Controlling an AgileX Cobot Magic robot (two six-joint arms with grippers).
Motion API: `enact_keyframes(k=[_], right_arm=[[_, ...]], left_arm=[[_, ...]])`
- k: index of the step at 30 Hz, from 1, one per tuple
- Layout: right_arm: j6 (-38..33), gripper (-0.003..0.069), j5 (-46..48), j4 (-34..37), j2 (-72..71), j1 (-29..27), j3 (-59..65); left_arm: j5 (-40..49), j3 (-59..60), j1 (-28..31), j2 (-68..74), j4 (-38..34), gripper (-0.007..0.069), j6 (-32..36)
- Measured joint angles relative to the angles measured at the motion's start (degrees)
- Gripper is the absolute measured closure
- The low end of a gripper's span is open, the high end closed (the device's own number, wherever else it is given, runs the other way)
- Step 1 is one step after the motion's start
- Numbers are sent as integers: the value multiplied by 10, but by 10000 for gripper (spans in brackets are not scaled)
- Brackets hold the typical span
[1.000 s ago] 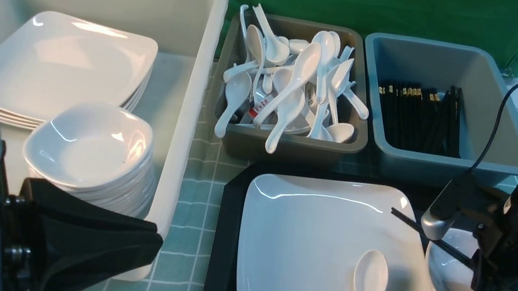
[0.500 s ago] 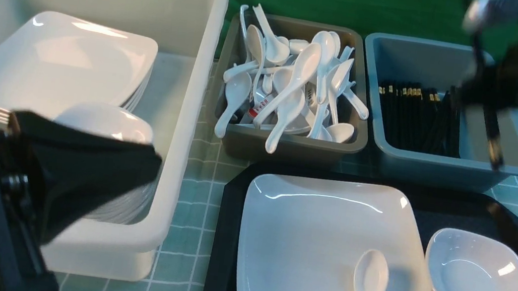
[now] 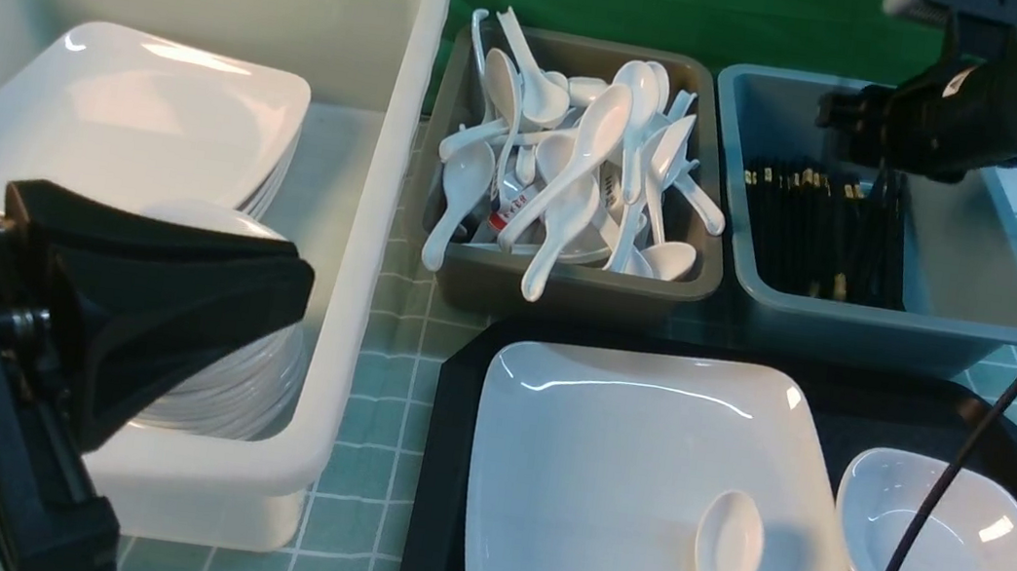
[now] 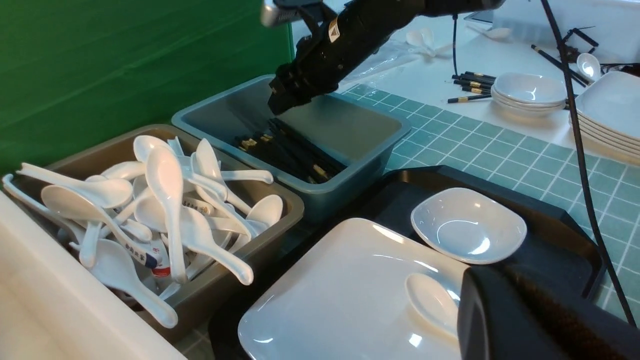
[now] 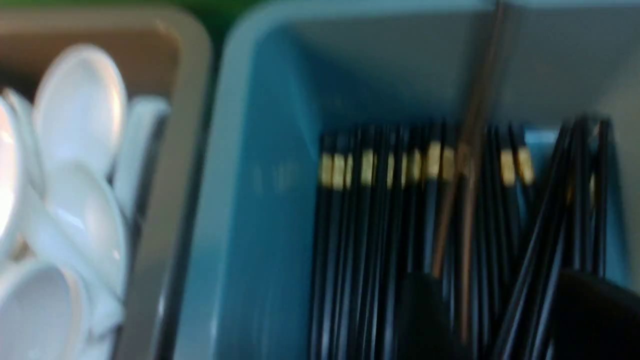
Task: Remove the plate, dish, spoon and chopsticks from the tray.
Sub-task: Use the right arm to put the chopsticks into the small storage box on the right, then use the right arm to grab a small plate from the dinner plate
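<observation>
Right gripper (image 3: 837, 116) spread above tub (image 3: 858, 317), chopsticks (image 5: 480, 100) blurred, seemingly released; we lift straight clear before swinging to dish (image 3: 973, 563) at tray's (image 3: 452, 416) 3 o'clock.

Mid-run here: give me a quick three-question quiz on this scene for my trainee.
1. True or false: the spoon lies on the plate.
2. Which colour of tub is the right pincer over? A white; B brown-grey; C blue-grey.
3. Fill in: on the tray, the dish sits on the plate's ____ side (the robot's own).

Key: 1 true. 2 C, the blue-grey tub. 3 right.
</observation>
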Motion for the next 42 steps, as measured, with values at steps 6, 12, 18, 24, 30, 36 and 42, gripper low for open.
enact_keyframes(k=[6, 12, 18, 24, 30, 36, 42], right_arm=[[-62, 169, 140, -7, -67, 0, -4], [-151, 361, 299, -9, -184, 1, 55], [-201, 428, 335, -49, -330, 26, 303], [-277, 352, 283, -76, -419, 60, 488], [-386, 233, 87, -82, -432, 98, 640], [-406, 178, -22, -119, -391, 98, 671], [-412, 176, -58, -151, -342, 98, 671]], left_arm=[[2, 0, 0, 0, 11, 608, 0], [19, 0, 0, 0, 32, 608, 0], [40, 0, 0, 0, 47, 608, 0], [41, 0, 0, 0, 47, 608, 0], [45, 0, 0, 0, 47, 608, 1], [57, 0, 0, 0, 46, 608, 1], [61, 0, 0, 0, 45, 608, 1]])
